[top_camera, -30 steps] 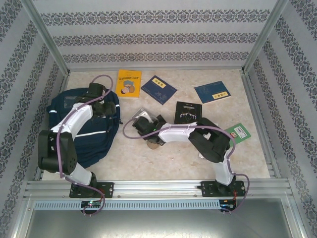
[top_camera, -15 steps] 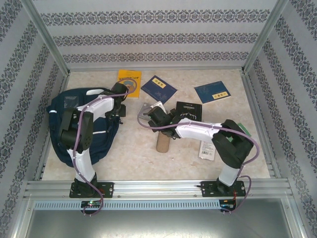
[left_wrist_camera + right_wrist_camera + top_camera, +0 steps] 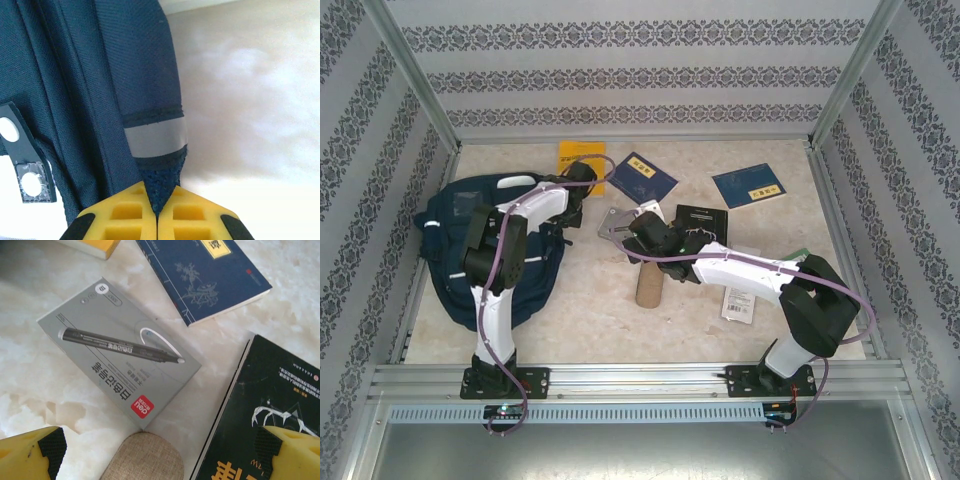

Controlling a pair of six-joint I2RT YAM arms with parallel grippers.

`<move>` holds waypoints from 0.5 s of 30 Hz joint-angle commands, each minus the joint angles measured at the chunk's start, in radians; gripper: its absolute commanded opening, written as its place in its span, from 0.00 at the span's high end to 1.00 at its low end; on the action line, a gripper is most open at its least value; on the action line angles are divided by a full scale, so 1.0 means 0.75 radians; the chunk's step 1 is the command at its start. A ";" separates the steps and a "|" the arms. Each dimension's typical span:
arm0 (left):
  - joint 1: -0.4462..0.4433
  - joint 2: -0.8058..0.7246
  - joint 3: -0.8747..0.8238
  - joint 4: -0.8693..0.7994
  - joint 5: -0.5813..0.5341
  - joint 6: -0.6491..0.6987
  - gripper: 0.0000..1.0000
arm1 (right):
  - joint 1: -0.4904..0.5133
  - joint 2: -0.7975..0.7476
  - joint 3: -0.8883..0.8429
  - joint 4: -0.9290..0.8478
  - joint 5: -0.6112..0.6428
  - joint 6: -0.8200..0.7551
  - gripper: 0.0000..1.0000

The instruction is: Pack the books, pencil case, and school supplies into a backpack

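Packing looked barely begun: left gripper (image 3: 157, 215) pinching the backpack (image 3: 75, 75), right gripper (image 3: 160, 450) gaping above the pencil case (image 3: 649, 285), books (image 3: 747, 185) unpacked on the surface (image 3: 590, 300).

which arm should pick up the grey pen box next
Right. The right fingers are open and hover near the grey box. The left fingers are shut on an edge of the backpack, so that arm is busy.
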 commanded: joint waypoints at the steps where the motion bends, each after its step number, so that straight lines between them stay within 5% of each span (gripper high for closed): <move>1: -0.159 -0.112 -0.050 0.069 0.084 0.057 1.00 | -0.025 -0.038 -0.031 -0.011 -0.015 0.060 0.02; 15: -0.441 -0.347 -0.266 0.144 0.184 0.039 1.00 | -0.145 -0.017 -0.056 0.030 -0.110 0.096 0.02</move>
